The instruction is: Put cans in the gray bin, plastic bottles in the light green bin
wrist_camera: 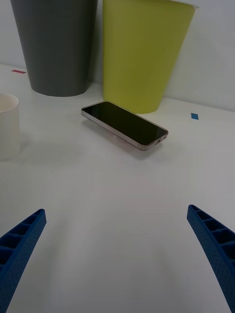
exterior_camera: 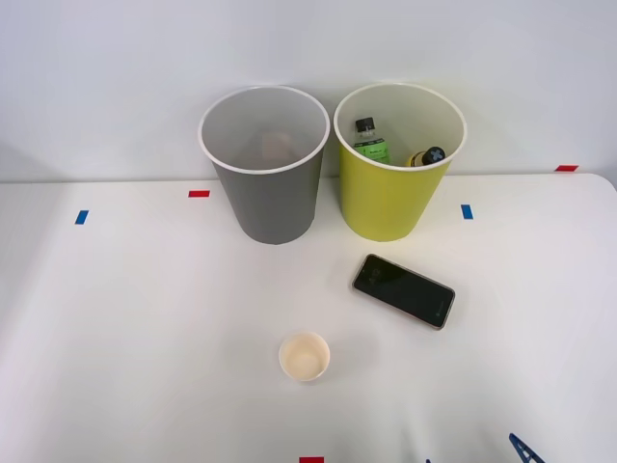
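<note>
Blue ribbed jaws of the right gripper (wrist_camera: 117, 259) stand wide apart and hold nothing, low over the near edge of the white tabletop (exterior_camera: 145, 328) toward its right corner. Just beyond them, around mid-tabletop, a cream paper cup (exterior_camera: 305, 356) stands upright, and further in, a little to its right, a dark phone (exterior_camera: 403, 290) lies flat, screen up. Neither belongs to the sorting.

At the far edge the two bins stand side by side, close together; whether they touch I cannot tell. The gray bin (exterior_camera: 265, 164) is on the left, its pale inside showing something faint and pinkish low down that I cannot make out. The light green bin (exterior_camera: 397, 162) is on the right, and both plastic bottles are already in it: the clear one with the green label (exterior_camera: 370, 139) leaning against the far-left wall, the yellow one (exterior_camera: 425, 156) lying lower at the right with its black cap up. Small red and blue tape marks (exterior_camera: 199, 193) dot the tabletop.

By my judgement the bottle half of the task is finished, and no can lies out on the tabletop. The next move probably calls for no new grasp, only keeping the jaws away from the phone and cup.
</note>
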Available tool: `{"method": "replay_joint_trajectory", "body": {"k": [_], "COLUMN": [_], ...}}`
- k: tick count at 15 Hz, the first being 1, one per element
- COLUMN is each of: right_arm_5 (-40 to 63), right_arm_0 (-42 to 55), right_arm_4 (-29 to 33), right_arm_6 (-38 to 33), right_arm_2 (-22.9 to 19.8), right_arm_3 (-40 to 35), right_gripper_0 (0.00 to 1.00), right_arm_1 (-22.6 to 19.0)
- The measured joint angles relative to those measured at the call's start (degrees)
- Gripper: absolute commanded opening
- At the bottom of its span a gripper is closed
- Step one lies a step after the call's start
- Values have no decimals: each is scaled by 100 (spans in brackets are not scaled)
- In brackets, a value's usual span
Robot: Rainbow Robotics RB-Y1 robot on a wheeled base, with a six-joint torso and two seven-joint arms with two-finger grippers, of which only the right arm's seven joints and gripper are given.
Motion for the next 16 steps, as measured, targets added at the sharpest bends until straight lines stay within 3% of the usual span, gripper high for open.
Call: {"method": "replay_joint_trajectory", "body": {"k": [16], "right_arm_5": [0], "right_arm_0": [0], "right_arm_4": [0], "right_arm_6": [0], "right_arm_2": [0], "right_arm_3": [0], "right_gripper_0": [100], "right_arm_1": [0]}}
